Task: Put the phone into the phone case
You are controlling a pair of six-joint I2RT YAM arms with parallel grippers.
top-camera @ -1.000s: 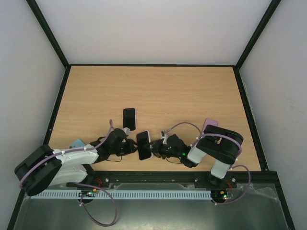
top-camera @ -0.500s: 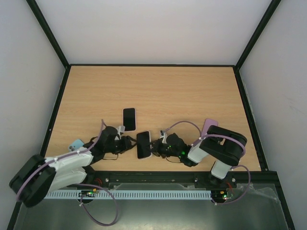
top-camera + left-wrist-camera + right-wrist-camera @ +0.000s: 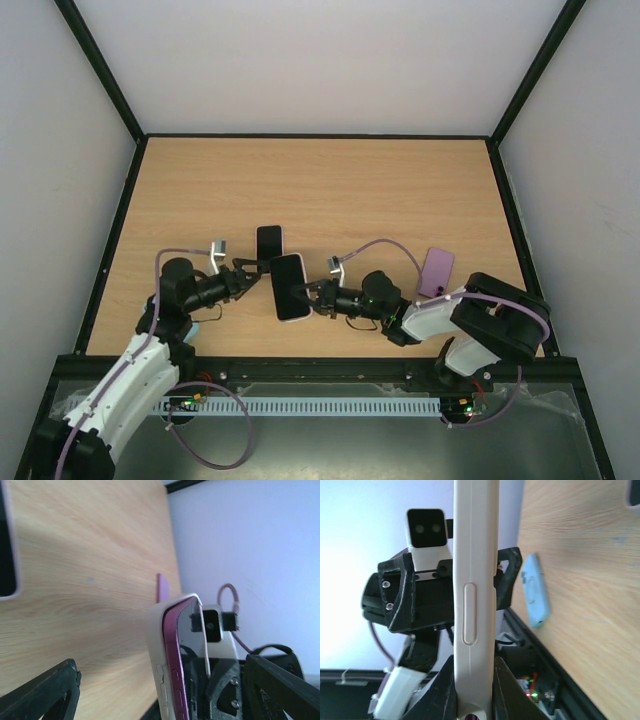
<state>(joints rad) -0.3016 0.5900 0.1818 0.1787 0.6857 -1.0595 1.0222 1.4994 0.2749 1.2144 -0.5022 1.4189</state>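
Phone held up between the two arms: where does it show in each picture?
Top view: the phone is at lower middle, between the two arms.
Left wrist view: the phone is at lower middle, seen edge-on.
Right wrist view: the phone is in the centre, a tall white edge.
Shared landmark: the wooden table.

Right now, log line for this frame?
left gripper open, at cased phone | right gripper shut on cased phone | second phone on table
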